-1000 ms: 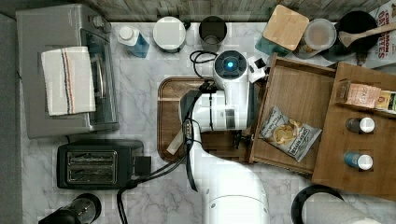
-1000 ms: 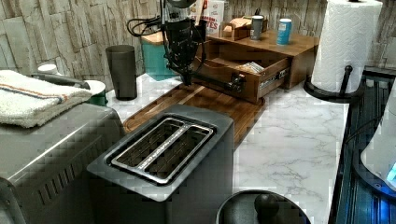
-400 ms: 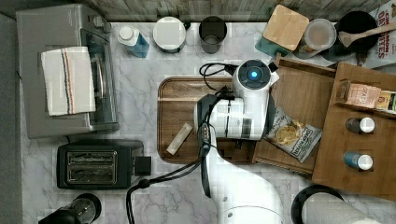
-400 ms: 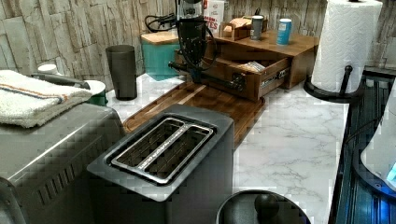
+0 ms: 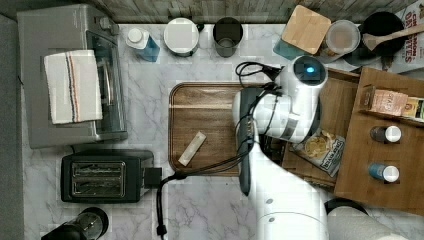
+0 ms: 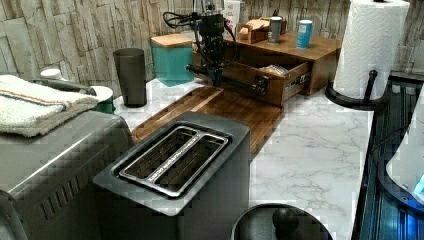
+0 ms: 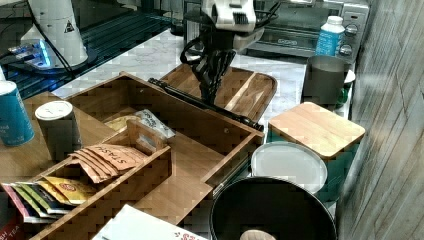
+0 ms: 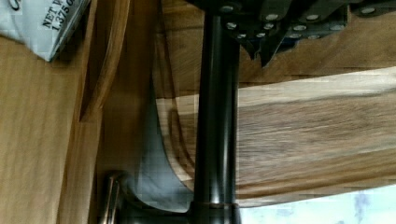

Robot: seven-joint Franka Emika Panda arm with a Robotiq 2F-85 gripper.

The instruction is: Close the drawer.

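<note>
I've got the arm's black gripper (image 6: 216,79) at the front of the wide medium-brown wooden drawer (image 7: 200,140), right by its dark metal bar handle (image 7: 200,102). In the left view it sits upper centre of the frame, fingers pointing down at the handle. Can't tell whether the fingers are spread or closed: in the wrist view the handle (image 8: 215,121) runs straight up the middle and the finger tips are just dark shapes at the top edge.

Drawer is pulled out of its matching wooden cabinet (image 6: 305,55), approx centre-right in the left view, with its front (image 6: 260,85) overhanging the far end of the dark rounded-corner wooden tray board (image 6: 240,107). In the top view the drawer (image 5: 345,107) sits right of centre, mostly under the white arm (image 5: 285,115), and a printed snack packet (image 5: 322,150) lies inside it.

On the tray board in the top view, a small pale stick-shaped piece (image 5: 192,148) lies lower centre. Black two-slot toaster (image 5: 107,175) sits lower left, silver toaster oven (image 5: 65,75) w/ a striped towel (image 5: 72,85) on top upper left. Teal box w/ a light-wood square lid (image 7: 317,130) stands just beside the drawer, right of centre in the right view.
</note>
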